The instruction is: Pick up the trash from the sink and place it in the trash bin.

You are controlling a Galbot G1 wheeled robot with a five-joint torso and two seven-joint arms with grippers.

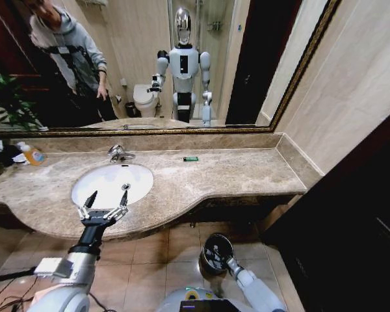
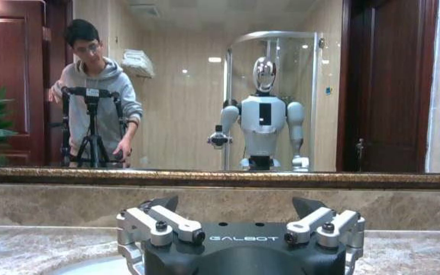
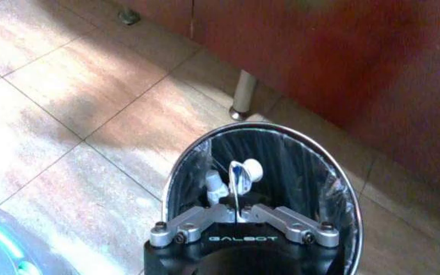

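The right end effector (image 3: 238, 213) hangs over the trash bin (image 3: 323, 172), which stands on the floor below the front edge of the counter (image 1: 234, 175). Its fingers are clenched on a thin white and blue piece, likely a sachet (image 3: 238, 175), though it is hard to tell. I think this is the drop step. The next move calls for letting go so the piece falls into the bin, where a small white tube (image 3: 215, 184) already lies.

The left end effector (image 1: 103, 207) waits, released and spread wide, over the front rim of the sink (image 1: 84, 179). A small green packet (image 1: 191, 158) lies near the back edge of the counter, well apart from the sink.

The right wrist view shows inside the bin. The head view shows the sink and packet. The left wrist view shows the mirror (image 2: 189, 86) behind the counter.
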